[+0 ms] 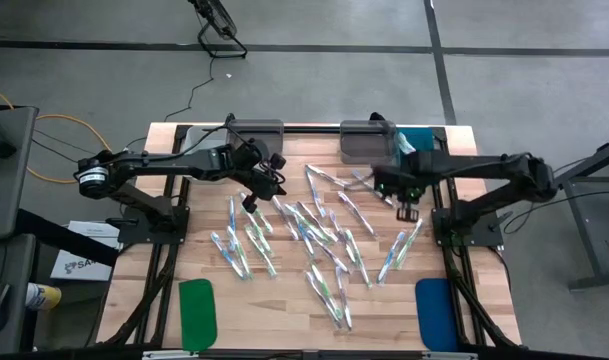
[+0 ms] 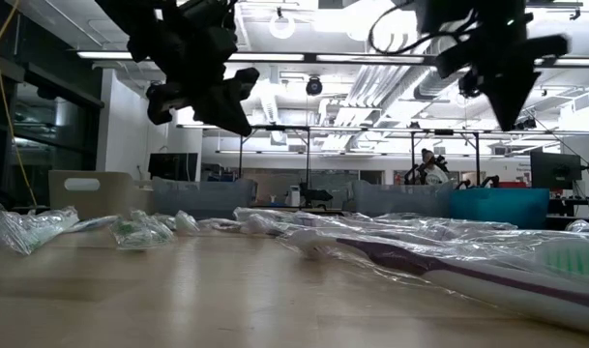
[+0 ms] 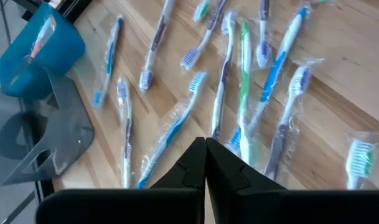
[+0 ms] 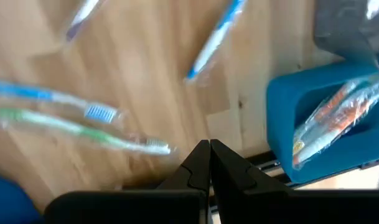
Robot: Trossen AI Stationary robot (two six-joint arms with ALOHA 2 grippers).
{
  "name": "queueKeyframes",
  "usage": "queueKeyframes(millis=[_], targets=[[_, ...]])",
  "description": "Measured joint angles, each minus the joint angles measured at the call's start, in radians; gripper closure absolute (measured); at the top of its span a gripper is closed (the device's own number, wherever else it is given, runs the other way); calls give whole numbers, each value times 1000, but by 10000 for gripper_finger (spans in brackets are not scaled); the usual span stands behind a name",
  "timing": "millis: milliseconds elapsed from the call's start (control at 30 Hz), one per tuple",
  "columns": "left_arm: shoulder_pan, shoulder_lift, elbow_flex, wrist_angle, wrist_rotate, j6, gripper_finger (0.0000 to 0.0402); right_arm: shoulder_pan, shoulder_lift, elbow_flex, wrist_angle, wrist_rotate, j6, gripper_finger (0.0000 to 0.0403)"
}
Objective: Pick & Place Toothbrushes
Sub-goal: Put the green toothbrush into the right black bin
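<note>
Legible text: only a few printed letters, starting "SA", on the white item on the floor at the left in the high view.

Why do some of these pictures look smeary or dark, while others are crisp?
Right wrist view: streaked blur, toothbrushes smeared on the wood. Left wrist view: fairly sharp, wrappers plain. Low view: backlit by ceiling lights, so both arms are silhouettes; the nearest toothbrush is out of focus, and the tabletop shows glare. High view: even light, soft shadows.

Grey concrete floor all around, with dark seam lines. Behind it's an open lab, bright ceiling lights and exposed pipes overhead.
</note>
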Motion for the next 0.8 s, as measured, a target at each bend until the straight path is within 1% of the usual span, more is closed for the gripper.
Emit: queueKeyframes(millis=[133,233,300,400,533,567,600,667,733,800], targets=[[0,0,0,-4,0,0,400,125,0,-3,-41,-5,0,398],[0,0,0,-4,0,-4,400,204,0,-48,-54,-35,0,388],[0,0,0,-4,1,-9,400,244,0,-93,-52,-74,3,372],[0,0,0,-4,1,-18,400,299,0,-183,-19,-119,7,333],[0,0,0,-4,1,-18,400,358,1,-300,55,-132,-19,275],[0,0,0,-3,2,-18,400,370,9,-309,59,-128,-22,263],[0,0,0,-3,2,-18,400,381,18,-295,47,-109,-16,252],[0,0,0,-3,4,-18,400,401,21,-289,79,-58,-9,237],[0,0,0,-3,4,-19,400,419,27,-294,102,-46,-39,229],[0,0,0,-3,4,-19,400,437,29,-301,163,-55,-73,225]])
